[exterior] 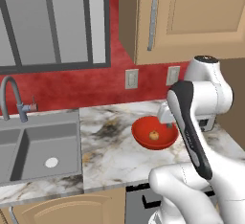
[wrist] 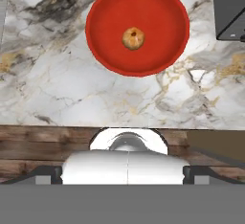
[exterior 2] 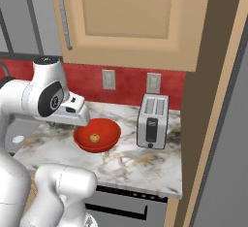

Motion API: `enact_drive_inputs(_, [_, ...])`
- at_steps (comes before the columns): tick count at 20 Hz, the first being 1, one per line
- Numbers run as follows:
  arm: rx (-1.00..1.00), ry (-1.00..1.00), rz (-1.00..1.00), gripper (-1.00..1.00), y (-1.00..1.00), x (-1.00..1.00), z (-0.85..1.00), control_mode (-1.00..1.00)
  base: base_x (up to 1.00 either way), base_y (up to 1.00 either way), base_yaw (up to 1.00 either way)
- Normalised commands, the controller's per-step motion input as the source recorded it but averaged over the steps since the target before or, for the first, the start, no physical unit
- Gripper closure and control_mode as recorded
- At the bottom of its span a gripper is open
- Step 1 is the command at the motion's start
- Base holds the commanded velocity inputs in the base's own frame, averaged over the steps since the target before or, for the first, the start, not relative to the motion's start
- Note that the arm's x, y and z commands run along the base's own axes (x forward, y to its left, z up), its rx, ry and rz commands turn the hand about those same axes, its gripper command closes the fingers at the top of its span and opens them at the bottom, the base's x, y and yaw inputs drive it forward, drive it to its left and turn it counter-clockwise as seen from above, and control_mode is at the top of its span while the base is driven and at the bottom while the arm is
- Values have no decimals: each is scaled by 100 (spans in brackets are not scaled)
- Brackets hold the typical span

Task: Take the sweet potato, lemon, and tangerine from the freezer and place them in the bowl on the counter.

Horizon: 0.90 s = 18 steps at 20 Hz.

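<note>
The wide, shallow, glossy red round bowl (wrist: 137, 27) sat on the white-grey marble desk with brown and dark veins (wrist: 57, 89), just beside the silver two-slot toaster (exterior 2: 152, 120) in the right base view. In its middle lay one small rounded lump, dull orange-brown (wrist: 133, 38). By its shape I judged it the tangerine rather than the sweet potato, but it was too small and soft-edged to be sure.

The white arm's hand (exterior 2: 72, 114) hung above the desk at the bowl's upper-left rim in the right base view. Its fingertips could not be made out in the hand view, where the robot's own body covered the lower part; going by the recorded reading, the fingers stood wide apart, and nothing appeared to be held between them. From the hand view, looking straight down, the bowl lay ahead of the hand, toward the top of that picture, with the lump near the bowl's centre.

Judged from this, one of the three things was in the bowl and two were yet to be fetched. The relation that mattered next was that the freezer lay away from the bowl: a tall grey panel (exterior 2: 227, 148) stood at the right edge of the right base view, past a brown side wall, and may have been the freezer, though it was cut off. No handle, shelves, lemon or second orange fruit could be made out. The grey sink (exterior: 38, 146) lay to the left.
</note>
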Motion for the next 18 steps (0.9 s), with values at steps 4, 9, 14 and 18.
enact_drive_inputs(4, [-1,0,0,-100,0,-65,14,-100,0,0,0])
enact_drive_inputs(9, [0,0,0,-100,0,-66,3,-100,0,0,0])
enact_drive_inputs(14, [0,0,0,-100,0,-54,5,-100,0,0,0])
enact_drive_inputs(18, [0,0,0,-100,0,-32,2,-100,0,0,0])
